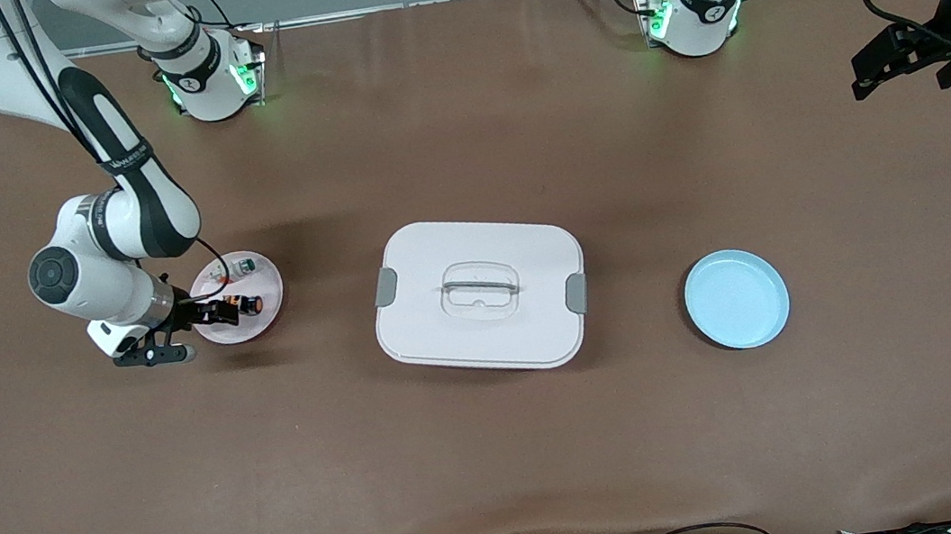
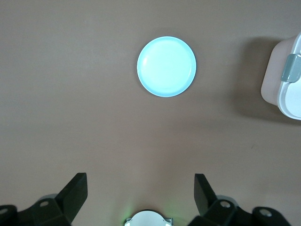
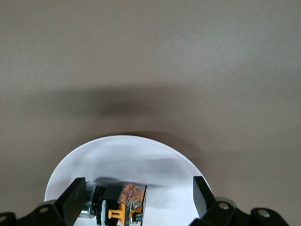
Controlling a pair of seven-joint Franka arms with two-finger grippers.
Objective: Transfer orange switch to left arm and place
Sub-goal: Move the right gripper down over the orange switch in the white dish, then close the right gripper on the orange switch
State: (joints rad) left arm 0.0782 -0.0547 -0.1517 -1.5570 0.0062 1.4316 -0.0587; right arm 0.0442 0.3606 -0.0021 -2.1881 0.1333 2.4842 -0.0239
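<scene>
The orange switch (image 1: 249, 306) lies on its side on a small pale pink plate (image 1: 265, 325) toward the right arm's end of the table. My right gripper (image 1: 215, 312) is low over that plate and open. In the right wrist view the switch (image 3: 123, 205) lies between the two fingers (image 3: 75, 197) of the open right gripper (image 3: 138, 194), closer to one of them. The white box (image 1: 479, 294) sits mid-table with its lid on. My left gripper (image 1: 873, 68) waits high over the left arm's end of the table, open and empty (image 2: 141, 188).
A whitish switch with a green cap (image 1: 240, 266) lies on the same pink plate, farther from the front camera. A light blue plate (image 1: 736, 298) stands toward the left arm's end, and shows in the left wrist view (image 2: 166, 66) beside the box's edge (image 2: 287, 77).
</scene>
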